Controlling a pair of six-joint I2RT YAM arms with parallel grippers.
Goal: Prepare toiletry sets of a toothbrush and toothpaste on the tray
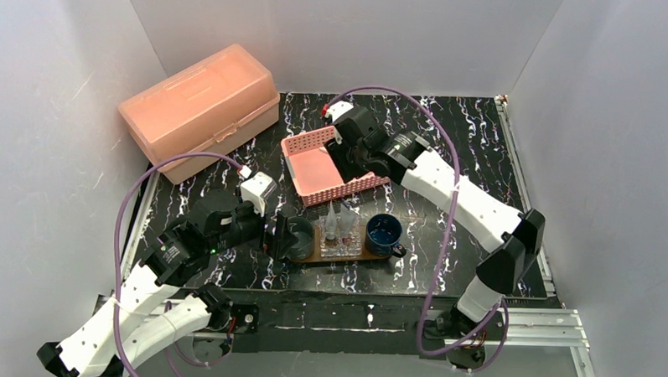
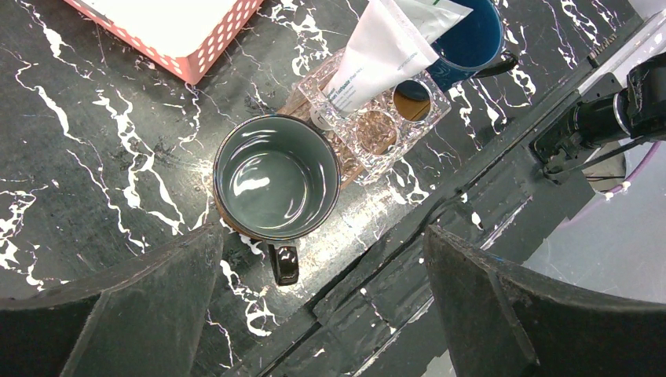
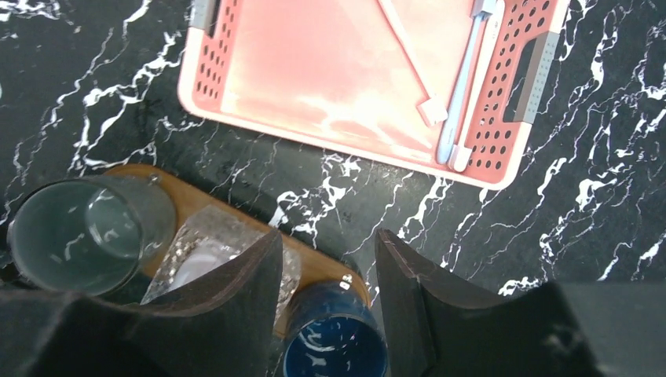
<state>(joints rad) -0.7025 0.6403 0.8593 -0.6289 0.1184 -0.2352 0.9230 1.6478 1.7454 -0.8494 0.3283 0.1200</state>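
Observation:
The brown wooden tray (image 1: 332, 257) lies near the front edge and carries a grey mug (image 1: 300, 238), a clear box (image 1: 343, 243) and a blue mug (image 1: 385, 232). Two silvery-white toothpaste tubes (image 2: 375, 53) stand upright in the clear box. White and pale-blue toothbrushes (image 3: 462, 90) lie in the pink lattice basket (image 3: 314, 71). My left gripper (image 2: 322, 236) is open and empty, just short of the grey mug (image 2: 276, 177), with the mug's handle below the fingertips. My right gripper (image 3: 327, 239) is open and empty, above the basket.
A large pink lidded box (image 1: 201, 108) stands at the back left. White walls close in the black marbled table (image 1: 475, 135) on three sides. The basket (image 1: 319, 167) sits just behind the tray.

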